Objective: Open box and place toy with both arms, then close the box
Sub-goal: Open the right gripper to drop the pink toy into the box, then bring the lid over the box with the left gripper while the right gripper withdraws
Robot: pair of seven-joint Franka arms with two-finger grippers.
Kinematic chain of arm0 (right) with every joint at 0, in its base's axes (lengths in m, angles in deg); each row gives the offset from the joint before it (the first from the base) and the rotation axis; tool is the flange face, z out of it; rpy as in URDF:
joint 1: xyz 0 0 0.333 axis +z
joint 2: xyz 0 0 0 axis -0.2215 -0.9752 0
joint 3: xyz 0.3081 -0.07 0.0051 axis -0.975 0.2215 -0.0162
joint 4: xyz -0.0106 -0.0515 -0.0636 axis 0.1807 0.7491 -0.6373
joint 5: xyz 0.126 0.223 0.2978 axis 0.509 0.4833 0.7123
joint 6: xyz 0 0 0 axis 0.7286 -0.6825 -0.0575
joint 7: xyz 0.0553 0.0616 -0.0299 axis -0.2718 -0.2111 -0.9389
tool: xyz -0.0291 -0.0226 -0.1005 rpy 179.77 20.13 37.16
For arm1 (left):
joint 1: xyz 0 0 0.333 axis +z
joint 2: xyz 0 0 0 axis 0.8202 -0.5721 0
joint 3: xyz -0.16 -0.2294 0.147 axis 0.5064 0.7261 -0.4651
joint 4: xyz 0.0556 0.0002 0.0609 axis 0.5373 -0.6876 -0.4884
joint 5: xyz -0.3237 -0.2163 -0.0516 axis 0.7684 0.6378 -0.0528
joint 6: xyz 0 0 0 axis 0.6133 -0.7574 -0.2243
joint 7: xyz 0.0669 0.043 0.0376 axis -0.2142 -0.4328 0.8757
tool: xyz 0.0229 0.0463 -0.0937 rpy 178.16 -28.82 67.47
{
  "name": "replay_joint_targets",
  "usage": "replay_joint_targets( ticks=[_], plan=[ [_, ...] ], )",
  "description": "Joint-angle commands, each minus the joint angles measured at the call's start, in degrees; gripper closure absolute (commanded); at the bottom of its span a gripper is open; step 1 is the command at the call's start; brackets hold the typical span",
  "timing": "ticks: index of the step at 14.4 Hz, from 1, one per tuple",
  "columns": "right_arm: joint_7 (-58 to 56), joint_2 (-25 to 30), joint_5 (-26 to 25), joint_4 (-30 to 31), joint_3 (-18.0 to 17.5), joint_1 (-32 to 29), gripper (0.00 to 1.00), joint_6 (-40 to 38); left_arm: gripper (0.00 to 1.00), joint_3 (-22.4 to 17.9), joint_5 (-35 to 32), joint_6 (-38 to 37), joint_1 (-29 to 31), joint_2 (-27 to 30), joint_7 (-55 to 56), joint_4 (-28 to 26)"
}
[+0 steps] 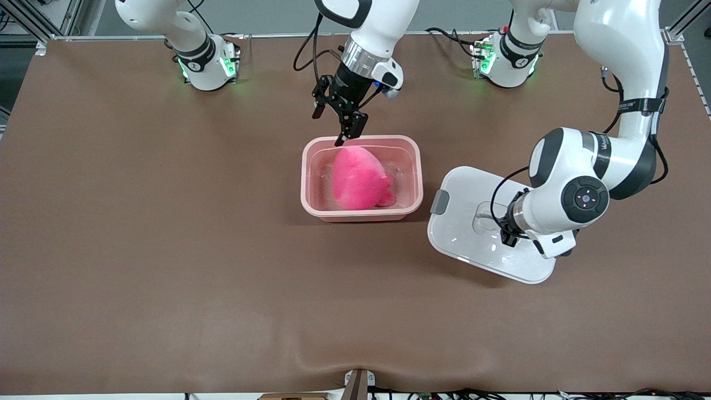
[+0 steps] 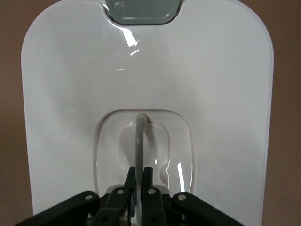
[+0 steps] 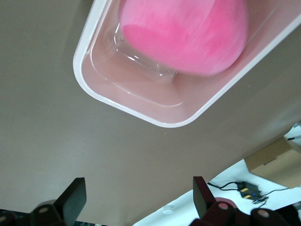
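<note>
The pink box (image 1: pixel 306 183) stands open at the middle of the table, and the bright pink toy (image 1: pixel 358 179) lies inside it. My right gripper (image 1: pixel 331 126) hangs open and empty over the box's rim on the robots' side. In the right wrist view its fingers (image 3: pixel 75 193) are spread wide, with the box (image 3: pixel 117 101) and toy (image 3: pixel 188 33) farther off. The white lid (image 1: pixel 472 189) is off the box, beside it toward the left arm's end. My left gripper (image 1: pixel 504 225) is shut on the lid's thin grey handle (image 2: pixel 138 141). The left wrist view shows the lid (image 2: pixel 211 84) and one grey clip (image 2: pixel 141 12).
A brown mat covers the table (image 1: pixel 166 250). The arm bases (image 1: pixel 205 64) stand along the edge farthest from the front camera. A bracket (image 1: pixel 358 383) sits at the nearest edge. The right wrist view shows cardboard (image 3: pixel 277 162) and cables off the table.
</note>
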Motion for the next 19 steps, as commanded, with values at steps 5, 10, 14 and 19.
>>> replay_joint_targets(
  ticks=[5, 10, 14, 19],
  plan=[
    [10.73, 0.04, 3.68, -0.65, 0.21, -9.85, 0.0, -0.69, 1.0, -0.03, -1.17, 0.45, -0.33, 0.16, 0.45, -0.21],
    [15.5, -0.05, 11.41, -0.3, 0.3, -22.59, 0.0, 4.31, 1.0, 0.14, -1.18, 0.36, 0.11, 0.25, 0.54, 0.05],
    [19.43, 0.03, 17.13, -0.21, 0.21, -34.46, 0.0, 5.99, 1.0, 0.76, -0.47, -2.01, -0.41, 2.97, 4.21, 0.58],
    [20.5, 4.85, 23.54, 3.47, 0.12, -44.92, 0.0, 5.46, 1.0, 4.88, -0.47, -2.19, -0.68, 5.96, 13.26, 0.76]
  ],
)
